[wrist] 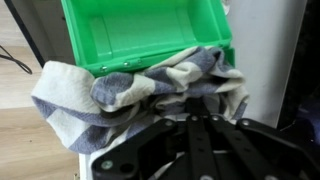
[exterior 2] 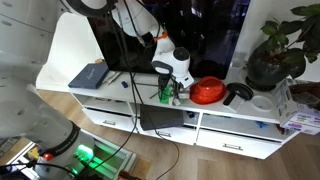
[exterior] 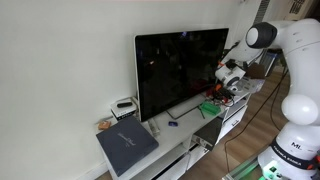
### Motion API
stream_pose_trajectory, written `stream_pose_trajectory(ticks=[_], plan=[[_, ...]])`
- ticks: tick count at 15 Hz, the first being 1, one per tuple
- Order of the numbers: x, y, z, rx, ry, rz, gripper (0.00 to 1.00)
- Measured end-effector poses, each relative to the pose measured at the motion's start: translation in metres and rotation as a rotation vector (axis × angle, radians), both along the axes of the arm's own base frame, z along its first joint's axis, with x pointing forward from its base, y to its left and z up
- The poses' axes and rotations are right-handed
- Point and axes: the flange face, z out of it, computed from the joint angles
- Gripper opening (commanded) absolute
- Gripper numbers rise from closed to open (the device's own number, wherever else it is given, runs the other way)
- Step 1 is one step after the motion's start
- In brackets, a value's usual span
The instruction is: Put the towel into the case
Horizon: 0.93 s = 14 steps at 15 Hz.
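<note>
Claw [wrist: 195, 125] is clamped shut on the striped towel [wrist: 140, 90], bunched mid-frame in the wrist view at the green case [wrist: 140, 30] rim. Carry step, I reckon. Next I nudge forward over the opening, then release.

White wall [exterior: 60, 60], low white cabinet [exterior 2: 240, 126] — wood floor [exterior 2: 200, 166], potted plant [exterior 2: 285, 45]

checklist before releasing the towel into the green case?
1. Gripper shut on the towel: ok.
2. Green case open on top, no lid in the way: ok.
3. Case interior free of other items: ok for the part the wrist view shows.
4. Towel fully over the opening: not ok; it drapes across the near rim and spills past both sides.
5. Clearance to the red object beside the case: cannot tell.
</note>
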Motion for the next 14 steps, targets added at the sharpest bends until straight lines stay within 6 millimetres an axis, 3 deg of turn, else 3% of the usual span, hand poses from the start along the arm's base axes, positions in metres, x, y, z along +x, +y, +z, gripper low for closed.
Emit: stream_pose_trajectory(ticks=[14], plan=[[0.023, 0.015, -0.027, -0.022, 0.056, 0.038, 0.00]])
